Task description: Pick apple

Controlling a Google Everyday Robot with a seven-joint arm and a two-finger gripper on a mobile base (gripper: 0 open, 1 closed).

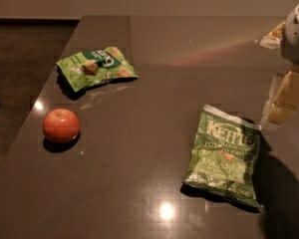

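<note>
The apple [61,125] is small, round and red-orange, and sits on the dark table [154,78] near its left edge. My gripper [284,101] is at the far right edge of the view, above the table and just right of the Kettle chip bag [225,156]. It is far from the apple, with the whole table width between them. Nothing shows in the gripper.
A green snack bag [96,66] lies at the back left, behind the apple. The green Kettle chip bag lies at the front right. The table's left edge runs close to the apple, with dark floor [20,59] beyond it.
</note>
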